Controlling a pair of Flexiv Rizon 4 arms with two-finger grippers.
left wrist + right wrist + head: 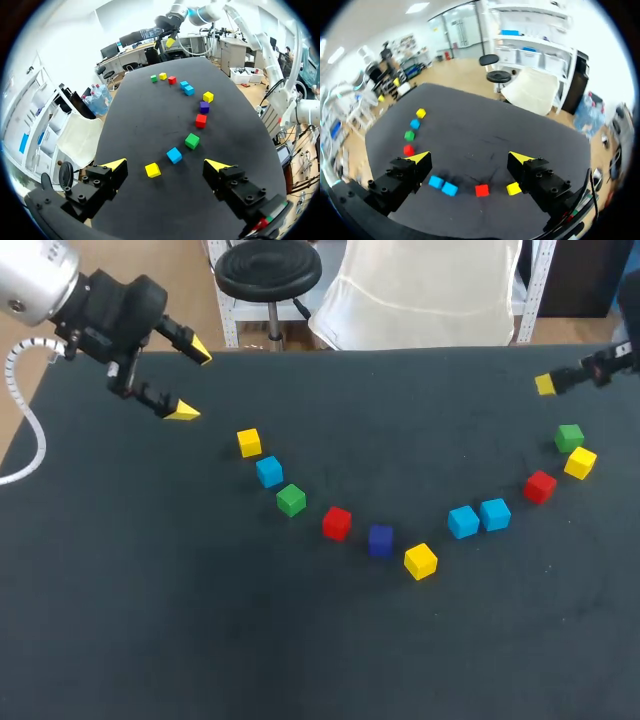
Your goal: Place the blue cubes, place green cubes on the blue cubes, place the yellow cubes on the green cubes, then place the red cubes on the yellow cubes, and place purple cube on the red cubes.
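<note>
Left gripper is spread wide and holding nothing, hanging above its end of the black table, fingers pointed down the line of cubes. Looks like a ready pose to me, open so it can drop onto whichever one it wants.

Working outward from it: the nearest yellow cube sits just ahead of the fingers, then the lone blue cube, the near green cube, the near red cube and the purple cube. Past that comes the middle yellow cube, the pair of blue cubes touching or nearly so, the far red cube, the far yellow cube and the far green cube beside it.

Everything lies loose in one curved row, each cube flat on the table and nothing stacked, so I'd say the build hasn't started.

Right gripper is over the far end, also wide open and empty, with the far red, yellow and green cubes nearest it. My guess is the arms split the row, and blue goes down first as the base.
</note>
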